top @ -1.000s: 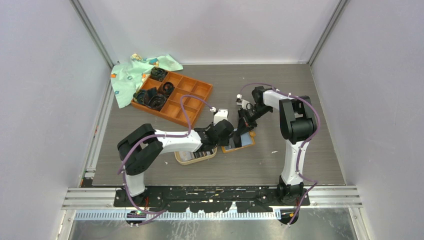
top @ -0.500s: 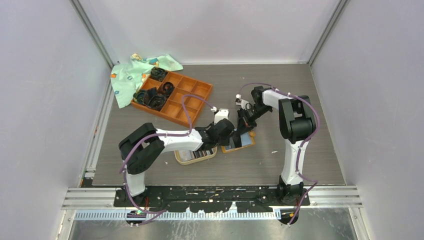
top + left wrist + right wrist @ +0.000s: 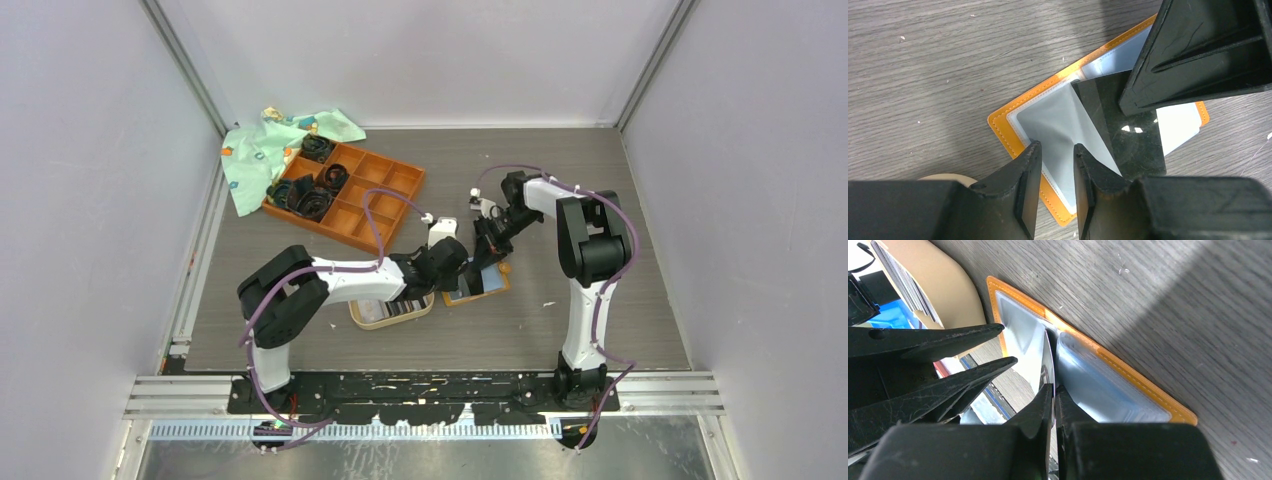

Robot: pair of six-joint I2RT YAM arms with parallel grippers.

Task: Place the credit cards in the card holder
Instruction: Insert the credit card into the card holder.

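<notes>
Card-insertion step: the right end effector (image 3: 1053,389), clamped on a black credit card (image 3: 1130,137), held it at the grey pockets of the open card holder (image 3: 1000,125) lying mid-bench (image 3: 923,70), just right of the tan dish (image 3: 948,285), while the left end effector (image 3: 1056,150) hovered with fingers slightly apart over a pocket; next, the card probably needed sliding into a spread pocket mouth.

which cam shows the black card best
Left wrist: the black card shows its glossy face, tilted over the card holder. Right wrist shows only its thin edge. Top external: covered, too small to make out.
</notes>
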